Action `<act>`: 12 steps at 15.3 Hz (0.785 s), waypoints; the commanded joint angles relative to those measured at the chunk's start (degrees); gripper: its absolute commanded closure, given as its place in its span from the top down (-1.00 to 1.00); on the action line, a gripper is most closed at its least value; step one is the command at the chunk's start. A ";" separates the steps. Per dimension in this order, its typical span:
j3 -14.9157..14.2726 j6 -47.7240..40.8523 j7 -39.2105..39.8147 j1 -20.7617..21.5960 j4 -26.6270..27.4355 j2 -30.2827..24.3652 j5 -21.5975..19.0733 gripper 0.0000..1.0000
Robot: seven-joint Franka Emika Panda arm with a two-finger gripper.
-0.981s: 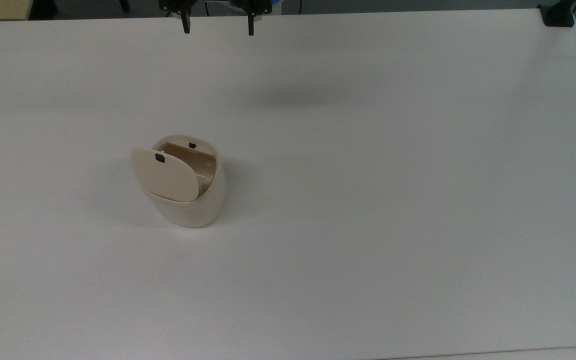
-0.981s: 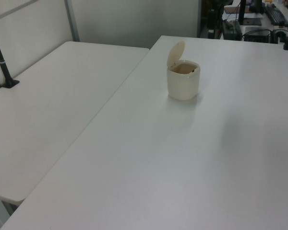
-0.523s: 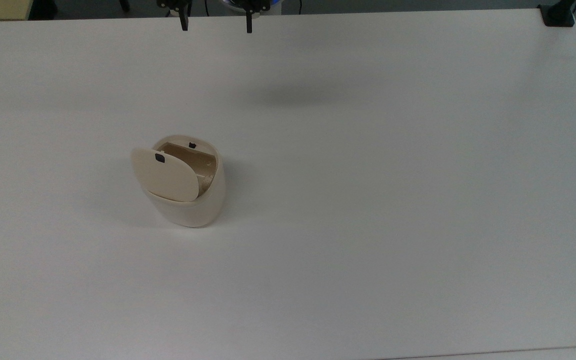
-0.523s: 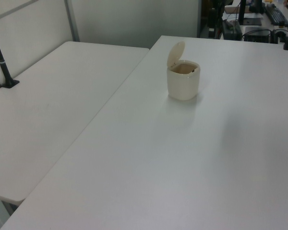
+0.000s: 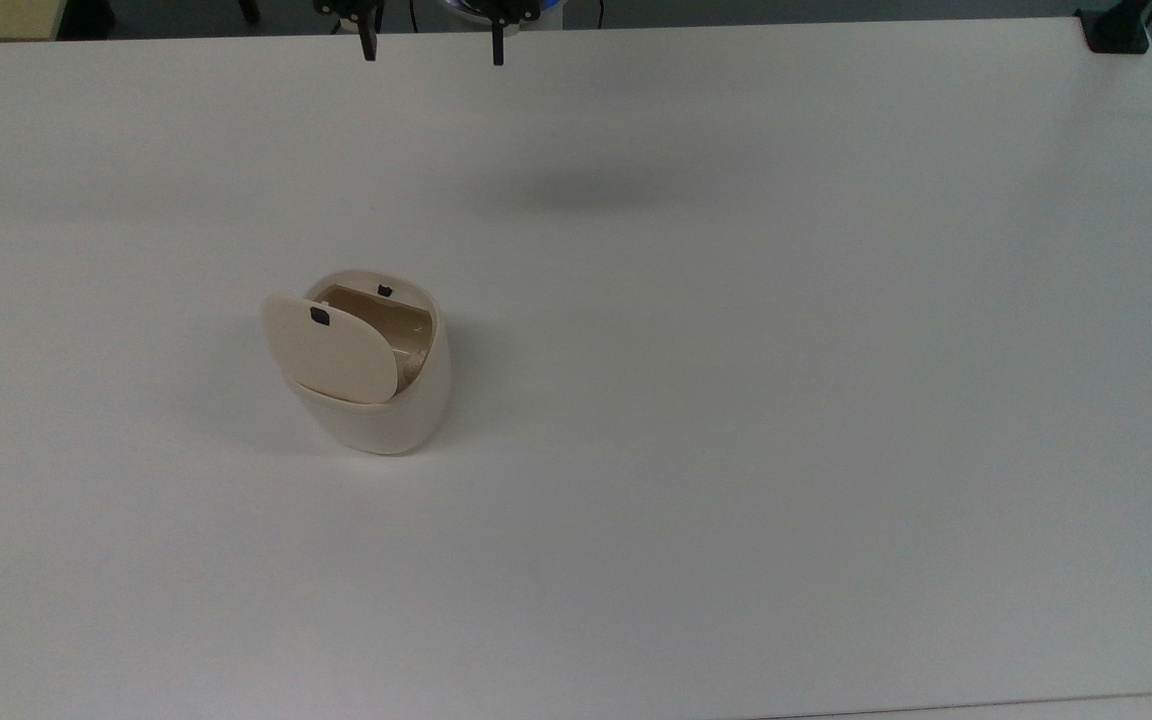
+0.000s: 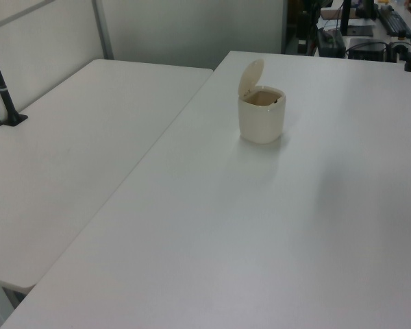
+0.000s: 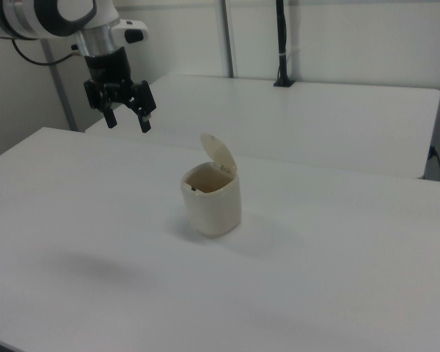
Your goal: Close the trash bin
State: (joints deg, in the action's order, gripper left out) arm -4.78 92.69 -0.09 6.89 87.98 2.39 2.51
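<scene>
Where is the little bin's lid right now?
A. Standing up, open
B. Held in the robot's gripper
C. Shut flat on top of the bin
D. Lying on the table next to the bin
A: the lid stands up from the back rim of the trash bin, and its tan inside shows, while the open gripper hangs high above the table, away from it.

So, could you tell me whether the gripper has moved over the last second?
Yes, slightly: in the top view the gripper has crept towards the table's far edge, open.

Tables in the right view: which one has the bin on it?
The near table, in the foreground. The trash bin stands on it, lid up, with the gripper above its far edge. The far table carries a black post.
</scene>
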 commanded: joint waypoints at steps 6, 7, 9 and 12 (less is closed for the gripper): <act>-0.50 -1.29 2.20 0.40 1.23 -1.42 -1.02 -0.61; -0.50 -1.20 2.20 0.40 1.23 -1.34 -1.02 -0.79; -0.41 -0.85 1.76 0.58 1.23 -1.16 -1.02 -1.00; -0.50 1.42 1.41 0.14 1.14 -0.46 -0.58 -1.00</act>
State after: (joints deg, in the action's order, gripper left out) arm -4.77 92.67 0.77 6.92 88.07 2.42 2.49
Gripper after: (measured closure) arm 0.991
